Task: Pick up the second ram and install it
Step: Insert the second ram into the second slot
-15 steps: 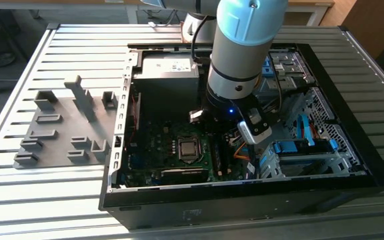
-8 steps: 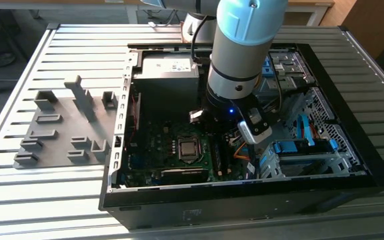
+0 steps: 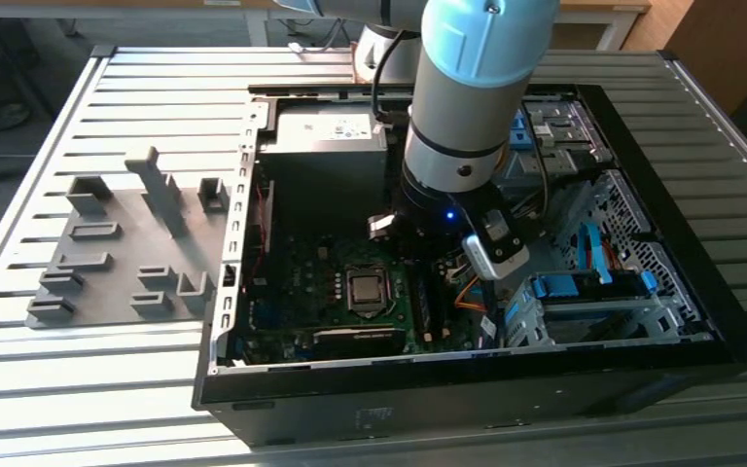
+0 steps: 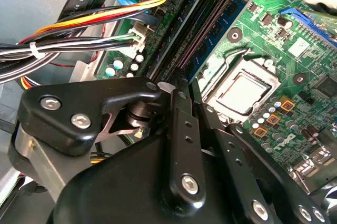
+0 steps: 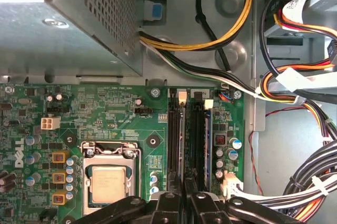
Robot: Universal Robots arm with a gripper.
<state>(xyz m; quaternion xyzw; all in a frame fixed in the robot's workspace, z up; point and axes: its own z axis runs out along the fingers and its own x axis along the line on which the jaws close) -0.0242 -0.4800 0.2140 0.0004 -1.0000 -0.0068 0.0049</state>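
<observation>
The open computer case (image 3: 633, 321) lies on the table. The gripper (image 5: 183, 203) is down over the motherboard (image 5: 121, 124), clenched on the second ram (image 5: 182, 145) in its slot. Crooked pushing could bend it.

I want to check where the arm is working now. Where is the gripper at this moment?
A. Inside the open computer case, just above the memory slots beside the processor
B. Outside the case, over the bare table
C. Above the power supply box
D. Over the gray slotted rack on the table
A: in the first wrist view the gripper sits directly over the memory slots, next to the processor.
</observation>
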